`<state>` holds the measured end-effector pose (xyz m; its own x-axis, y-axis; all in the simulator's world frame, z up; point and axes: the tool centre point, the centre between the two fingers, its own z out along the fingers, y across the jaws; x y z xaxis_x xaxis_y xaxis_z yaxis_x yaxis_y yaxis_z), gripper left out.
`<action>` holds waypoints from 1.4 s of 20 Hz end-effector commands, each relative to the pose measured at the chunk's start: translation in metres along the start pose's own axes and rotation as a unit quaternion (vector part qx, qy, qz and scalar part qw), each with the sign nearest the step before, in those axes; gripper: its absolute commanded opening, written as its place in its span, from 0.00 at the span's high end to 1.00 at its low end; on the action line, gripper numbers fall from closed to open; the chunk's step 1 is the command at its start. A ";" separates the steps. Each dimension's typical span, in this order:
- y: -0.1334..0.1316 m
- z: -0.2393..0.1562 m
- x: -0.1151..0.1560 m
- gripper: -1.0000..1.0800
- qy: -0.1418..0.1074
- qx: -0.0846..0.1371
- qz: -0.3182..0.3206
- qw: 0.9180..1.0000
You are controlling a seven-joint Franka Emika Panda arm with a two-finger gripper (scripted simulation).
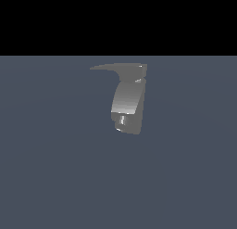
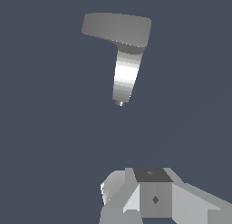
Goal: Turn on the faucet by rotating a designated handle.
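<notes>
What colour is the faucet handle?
Plain flat grey, unpatterned; the handle shows best in the wrist view.

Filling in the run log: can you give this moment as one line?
phase: approach | faucet: upright on floor | handle: untouched, points to exterior view's left | gripper: apart from faucet, state unclear

Gripper cut off, arm unseen

In the wrist view the gripper (image 2: 136, 214) is cropped by the frame's bottom edge, fingertips hidden, so its opening cannot be told; the exterior view shows no arm, and black fills its upper band.
</notes>
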<state>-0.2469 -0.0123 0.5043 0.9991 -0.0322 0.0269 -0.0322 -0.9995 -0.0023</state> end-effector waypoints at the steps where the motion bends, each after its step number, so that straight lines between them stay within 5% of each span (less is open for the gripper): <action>1: 0.000 0.000 0.000 1.00 0.000 0.000 0.000 1.000; 17: -0.027 0.019 0.013 1.00 -0.001 -0.001 0.068 0.998; 28: -0.068 0.051 0.043 1.00 -0.002 -0.001 0.180 0.984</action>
<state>-0.2054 0.0486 0.4590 0.9357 -0.3523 0.0210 -0.3522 -0.9359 -0.0074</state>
